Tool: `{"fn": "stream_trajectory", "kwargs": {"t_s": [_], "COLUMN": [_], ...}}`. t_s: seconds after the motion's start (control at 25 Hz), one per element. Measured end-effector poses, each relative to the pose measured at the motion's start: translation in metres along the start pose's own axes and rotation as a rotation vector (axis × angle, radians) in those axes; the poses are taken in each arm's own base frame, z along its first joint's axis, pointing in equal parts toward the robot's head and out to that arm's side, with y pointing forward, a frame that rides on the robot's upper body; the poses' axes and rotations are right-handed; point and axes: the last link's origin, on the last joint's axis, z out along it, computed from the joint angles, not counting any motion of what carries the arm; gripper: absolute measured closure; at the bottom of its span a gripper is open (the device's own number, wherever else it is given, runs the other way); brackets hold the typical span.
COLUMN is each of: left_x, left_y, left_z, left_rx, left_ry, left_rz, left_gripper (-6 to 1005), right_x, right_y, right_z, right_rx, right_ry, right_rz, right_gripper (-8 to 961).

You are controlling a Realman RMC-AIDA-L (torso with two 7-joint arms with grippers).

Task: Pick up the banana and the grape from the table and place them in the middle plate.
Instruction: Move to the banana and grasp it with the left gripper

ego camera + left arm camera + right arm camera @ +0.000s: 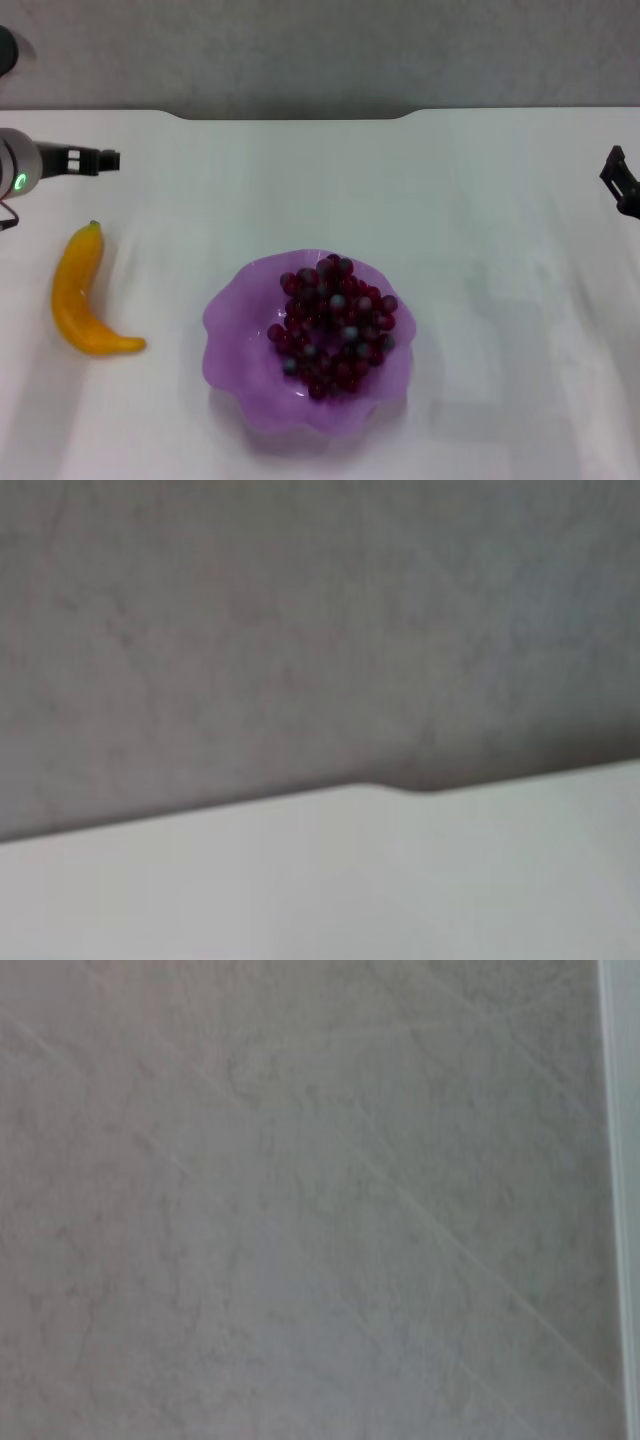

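The banana [82,296] lies on the white table [480,250] at the left, stem tip pointing away from me. The bunch of grapes [335,322] lies inside the purple plate [240,340], which sits at the table's front centre. My left gripper [100,159] is at the far left, above and behind the banana, apart from it. My right gripper [620,180] shows only as a dark piece at the right edge, far from the plate. Both wrist views show no task object.
The table's dark notched far edge [300,112] runs across the back, with grey floor beyond. The left wrist view shows the table edge [380,790] and the floor; the right wrist view shows grey floor and a white strip at the right edge.
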Motion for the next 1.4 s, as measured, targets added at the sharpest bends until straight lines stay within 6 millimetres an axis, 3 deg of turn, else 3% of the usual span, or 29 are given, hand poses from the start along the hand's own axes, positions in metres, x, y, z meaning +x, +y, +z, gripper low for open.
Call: {"fn": "stream_trajectory", "kwargs": {"t_s": [0.12, 0.48, 1.4], "left_x": [-0.003, -0.040, -0.068], "left_y": [-0.002, -0.015, -0.006], "left_z": [-0.001, 0.007, 0.023], "left_rx": [0.011, 0.043, 0.033], "left_ry": [-0.038, -0.171, -0.255], "left_rz": [0.013, -0.006, 0.008], "left_gripper": [113, 134, 187], "right_x": [0.000, 0.000, -0.001], "right_y": [0.000, 0.000, 0.004], "right_z": [0.000, 0.000, 0.003], "right_rx": [0.000, 0.000, -0.010], "right_ry": [0.000, 0.000, 0.007], "right_rz": [0.000, -0.001, 0.003], "right_gripper": [75, 75, 75]}}
